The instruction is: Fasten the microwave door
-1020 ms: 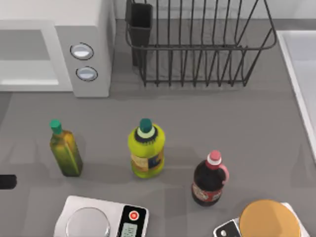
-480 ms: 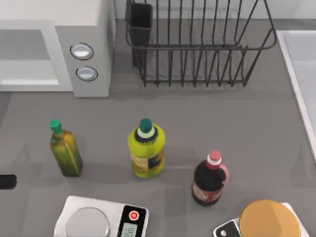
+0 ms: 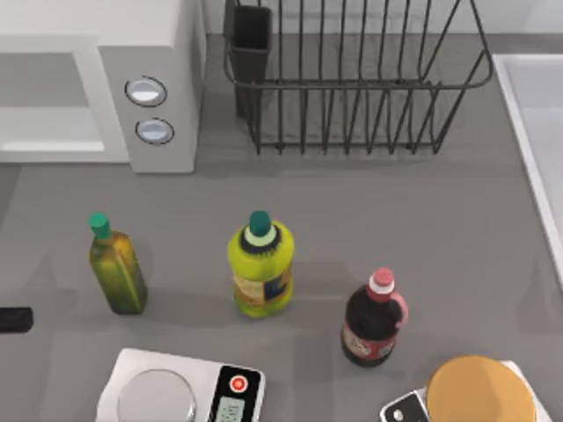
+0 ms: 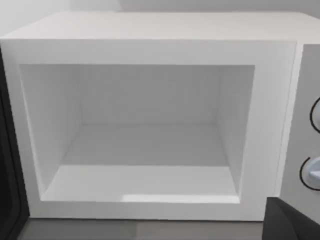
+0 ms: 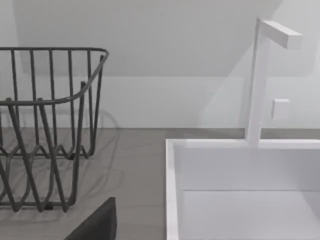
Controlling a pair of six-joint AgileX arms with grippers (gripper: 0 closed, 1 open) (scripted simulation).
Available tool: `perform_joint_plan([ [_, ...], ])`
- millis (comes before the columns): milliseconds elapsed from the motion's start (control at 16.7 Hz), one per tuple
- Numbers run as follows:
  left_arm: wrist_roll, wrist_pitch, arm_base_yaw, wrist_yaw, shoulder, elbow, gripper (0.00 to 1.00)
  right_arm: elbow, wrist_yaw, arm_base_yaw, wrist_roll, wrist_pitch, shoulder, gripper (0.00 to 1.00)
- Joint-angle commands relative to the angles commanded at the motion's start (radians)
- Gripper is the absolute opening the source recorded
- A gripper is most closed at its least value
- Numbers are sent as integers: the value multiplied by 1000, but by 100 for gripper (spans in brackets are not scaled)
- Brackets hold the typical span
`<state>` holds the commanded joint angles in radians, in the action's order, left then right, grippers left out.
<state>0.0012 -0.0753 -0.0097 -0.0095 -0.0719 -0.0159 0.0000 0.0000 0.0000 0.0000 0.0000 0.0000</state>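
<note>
The white microwave stands at the table's far left, its grey panel with two round dials facing the front. In the left wrist view its cavity gapes wide and bare. A dark strip beside the cavity's outer side looks like the microwave door swung open; the rest of the door is out of view. A dark piece of my left arm pokes in at the table's left edge, in front of the microwave. A dark corner of my right gripper hangs near the sink.
A black wire dish rack stands right of the microwave. An olive bottle, a yellow-green bottle and a dark red bottle stand mid-table. Kitchen scales lie at the front. A white sink with a tap is at the right.
The dark piece of my left arm has crept slightly further in from the left edge. Nothing else has moved.
</note>
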Motion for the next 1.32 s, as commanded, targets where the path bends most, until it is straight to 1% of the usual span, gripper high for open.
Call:
perform_joint_plan([
  [300,3,-237,-23,-23,-182,-38,0,0,0,0,0,0,0,100],
  [480,4,-311,-31,-31,-246,-52,0,0,0,0,0,0,0,100],
  [780,4,-314,-30,-35,-266,-34,0,0,0,0,0,0,0,100],
  [900,4,-311,-69,-73,-276,-21,0,0,0,0,0,0,0,100],
  [1080,5,-296,-167,-171,-290,9,0,0,0,0,0,0,0,100],
  [1140,5,-290,-187,-192,-292,17,0,0,0,0,0,0,0,100],
  [1320,5,-284,-198,-202,-291,22,0,0,0,0,0,0,0,100],
])
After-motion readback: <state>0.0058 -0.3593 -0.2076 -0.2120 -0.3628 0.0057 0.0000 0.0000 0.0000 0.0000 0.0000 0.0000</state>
